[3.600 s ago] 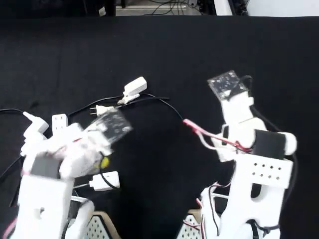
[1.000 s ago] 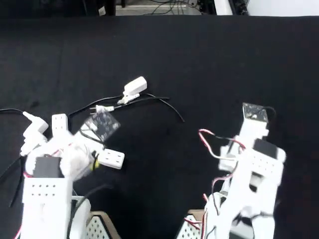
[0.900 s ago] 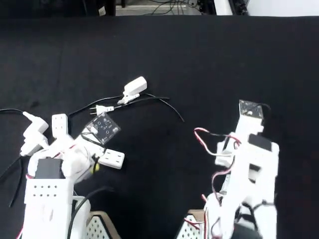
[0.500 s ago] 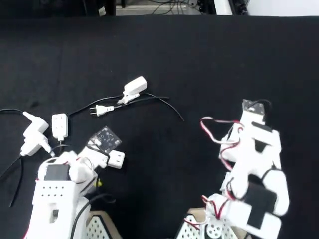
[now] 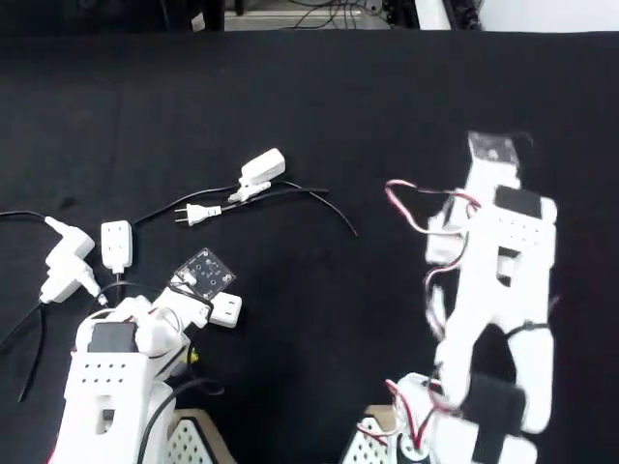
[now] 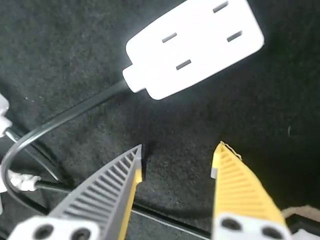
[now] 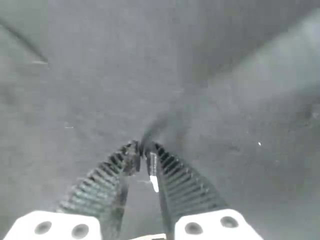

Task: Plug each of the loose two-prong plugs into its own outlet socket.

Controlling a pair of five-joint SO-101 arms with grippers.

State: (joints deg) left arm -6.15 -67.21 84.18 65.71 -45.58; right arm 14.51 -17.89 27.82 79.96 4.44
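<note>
**Task items.** The outlet socket (image 6: 192, 47) is a white block with rounded corners. Its face carries two pairs of narrow slots, and a black cord (image 6: 65, 120) leaves one end. It lies flat on the table (image 5: 387, 87), just ahead of the left claw (image 6: 178, 150) and apart from it.

The two-prong plug (image 5: 196, 214) is a small white body on a black lead. It lies loose farther out on the table, near a white adapter (image 5: 261, 168). A second socket block (image 5: 115, 245) lies toward the left edge, just beside an angled plug (image 5: 63, 259).

**Claws.**
- Left claw: released, with the grey and yellow fingers spread over bare cloth.
- Right claw (image 7: 145, 147): clenched, with the ribbed fingers meeting at the tips, well apart from every plug.

**Limits of view.** One end of the outlet socket is cut off in the left wrist view. The right claw is blurred in the high view. The plug's prongs are too small to detail.

**Surroundings.** The table is covered in black felt-like cloth. Beyond its far edge is a pale floor with cables (image 5: 334, 12).
</note>
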